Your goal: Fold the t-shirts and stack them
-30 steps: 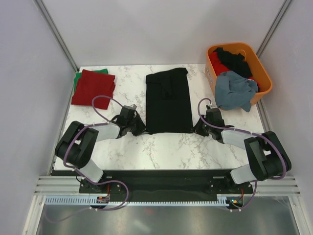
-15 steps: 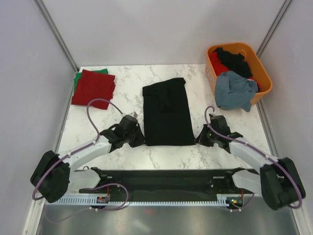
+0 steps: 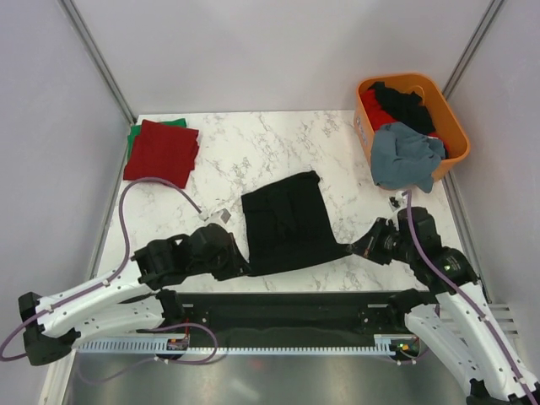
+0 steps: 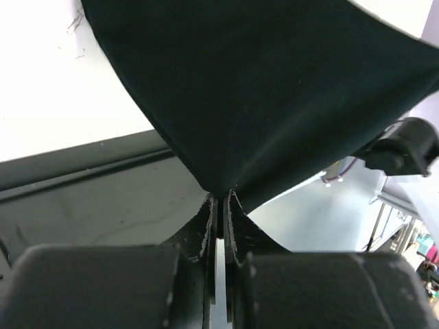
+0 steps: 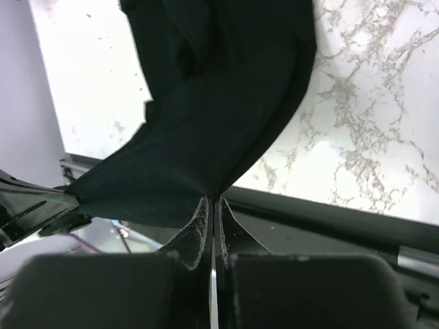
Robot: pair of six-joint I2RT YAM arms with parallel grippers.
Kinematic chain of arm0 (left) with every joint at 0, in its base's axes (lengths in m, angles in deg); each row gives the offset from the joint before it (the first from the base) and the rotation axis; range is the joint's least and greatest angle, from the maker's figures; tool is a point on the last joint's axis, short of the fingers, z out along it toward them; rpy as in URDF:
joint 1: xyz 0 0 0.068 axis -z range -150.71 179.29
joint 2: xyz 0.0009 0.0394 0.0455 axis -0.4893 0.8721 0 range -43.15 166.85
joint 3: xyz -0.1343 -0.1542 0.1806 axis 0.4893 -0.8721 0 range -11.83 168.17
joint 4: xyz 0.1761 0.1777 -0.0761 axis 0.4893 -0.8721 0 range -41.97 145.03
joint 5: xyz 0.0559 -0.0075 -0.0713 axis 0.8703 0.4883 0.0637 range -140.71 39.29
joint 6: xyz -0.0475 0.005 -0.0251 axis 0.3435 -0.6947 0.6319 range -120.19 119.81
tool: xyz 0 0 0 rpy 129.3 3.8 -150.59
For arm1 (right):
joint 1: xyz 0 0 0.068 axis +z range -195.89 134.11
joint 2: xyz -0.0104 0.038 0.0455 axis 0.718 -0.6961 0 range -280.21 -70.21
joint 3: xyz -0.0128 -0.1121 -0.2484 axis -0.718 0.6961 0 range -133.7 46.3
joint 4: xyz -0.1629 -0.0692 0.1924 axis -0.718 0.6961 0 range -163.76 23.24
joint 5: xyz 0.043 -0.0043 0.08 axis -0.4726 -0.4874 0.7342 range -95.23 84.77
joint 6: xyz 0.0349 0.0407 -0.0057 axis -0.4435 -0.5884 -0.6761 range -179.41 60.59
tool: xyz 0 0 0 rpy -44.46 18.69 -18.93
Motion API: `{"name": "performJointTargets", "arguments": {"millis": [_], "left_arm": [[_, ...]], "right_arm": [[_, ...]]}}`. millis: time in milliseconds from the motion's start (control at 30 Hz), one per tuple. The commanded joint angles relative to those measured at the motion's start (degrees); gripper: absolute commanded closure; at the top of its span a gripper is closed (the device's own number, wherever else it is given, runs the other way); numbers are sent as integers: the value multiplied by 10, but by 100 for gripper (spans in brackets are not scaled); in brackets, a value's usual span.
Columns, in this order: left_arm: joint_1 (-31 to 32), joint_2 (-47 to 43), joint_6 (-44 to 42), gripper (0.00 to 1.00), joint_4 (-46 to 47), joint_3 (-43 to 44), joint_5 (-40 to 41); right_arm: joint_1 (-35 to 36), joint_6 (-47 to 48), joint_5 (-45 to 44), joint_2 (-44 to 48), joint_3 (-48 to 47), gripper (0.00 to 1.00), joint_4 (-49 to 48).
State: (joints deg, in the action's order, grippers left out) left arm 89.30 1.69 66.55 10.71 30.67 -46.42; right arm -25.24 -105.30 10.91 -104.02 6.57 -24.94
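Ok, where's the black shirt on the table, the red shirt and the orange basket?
black t-shirt point(image 3: 287, 224): top view, middle of the cloth.
dark red t-shirt point(image 3: 160, 152): top view, middle of the folded top.
orange basket point(image 3: 454, 122): top view, its right rim.

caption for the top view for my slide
The left gripper and right gripper each pinch a near corner of the black t-shirt.

No writing, label, brand or number can be read anywhere from where I stand, neither on the black t-shirt point(image 3: 285, 221) in the middle of the frame nor on the orange basket point(image 3: 456, 135) at the upper right.
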Motion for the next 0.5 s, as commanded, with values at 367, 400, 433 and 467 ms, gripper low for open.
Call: {"name": "performJointTargets", "arguments": {"millis": [367,400,433,467], "left_arm": [[-2,118,-49,96,-177,259,214],[-10,123,-55,96,-176,259,215],[-19,132,-64,96,-172,260,216],[-29,138,-74,96,-163,262,215]], "right_arm": [[-2,64,-97,-157,-213,100,72],[-2,69,-106,-172,-221,100,68],[-2,73,-110,-184,-238,100,60],[-3,82,-114,-198,-246,100,57]]}}
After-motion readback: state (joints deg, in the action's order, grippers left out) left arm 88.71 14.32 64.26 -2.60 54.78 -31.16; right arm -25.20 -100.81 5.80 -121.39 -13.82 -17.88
